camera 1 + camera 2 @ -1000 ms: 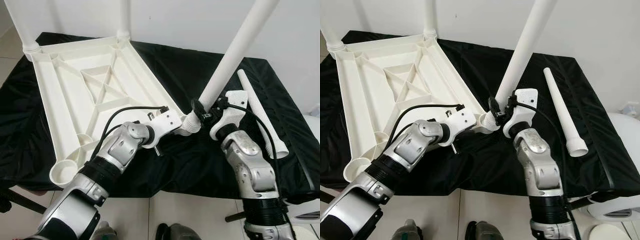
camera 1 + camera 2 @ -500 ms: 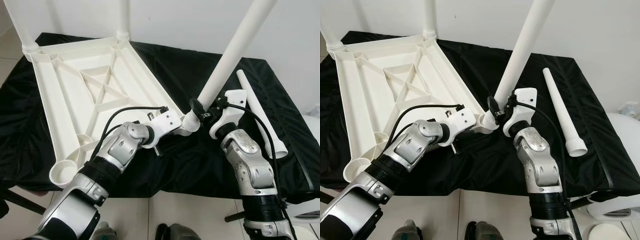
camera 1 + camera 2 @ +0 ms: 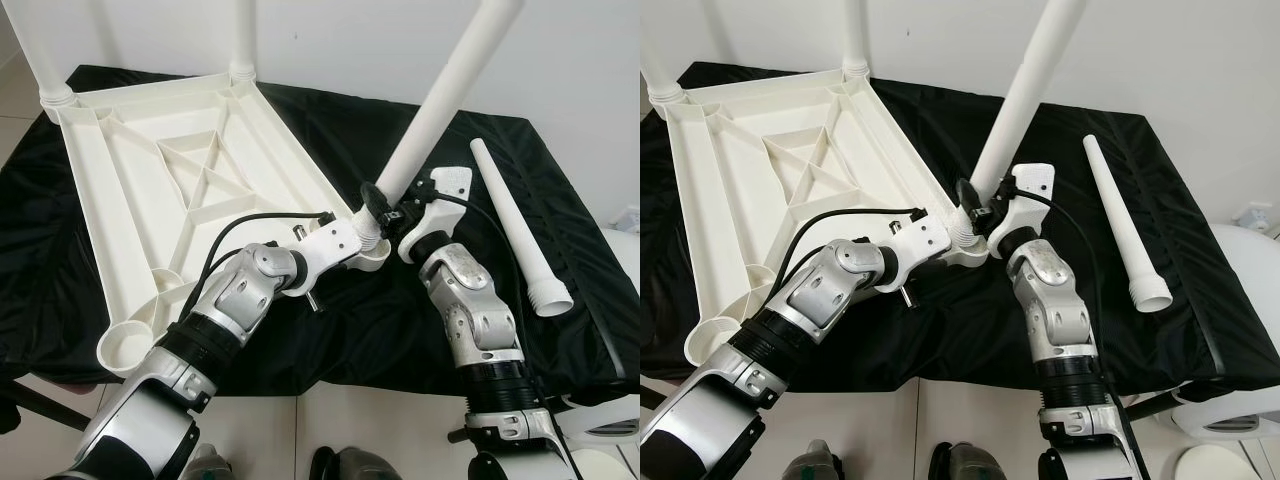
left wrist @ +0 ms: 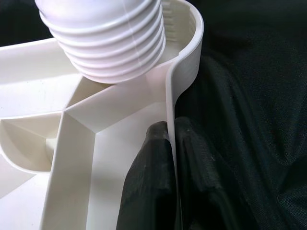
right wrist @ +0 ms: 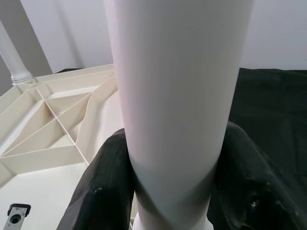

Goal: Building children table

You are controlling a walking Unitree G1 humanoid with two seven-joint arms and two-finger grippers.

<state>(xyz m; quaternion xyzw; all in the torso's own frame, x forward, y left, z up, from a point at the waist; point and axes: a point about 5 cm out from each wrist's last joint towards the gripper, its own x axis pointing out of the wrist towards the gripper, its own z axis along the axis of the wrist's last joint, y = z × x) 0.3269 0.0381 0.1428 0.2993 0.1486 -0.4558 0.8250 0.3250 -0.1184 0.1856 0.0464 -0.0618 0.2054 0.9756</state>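
Table leg top cut off, right end effector clamped round it

Bright even light, sharp frames (wrist close-ups softer).

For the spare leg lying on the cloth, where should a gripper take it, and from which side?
Probably mid-shaft on the spare leg, from straight above. It lies flat on the black cloth, apart from other parts, tapering towards its far tip; fingers would best straddle it across its width, away from the flared collar at the near end.
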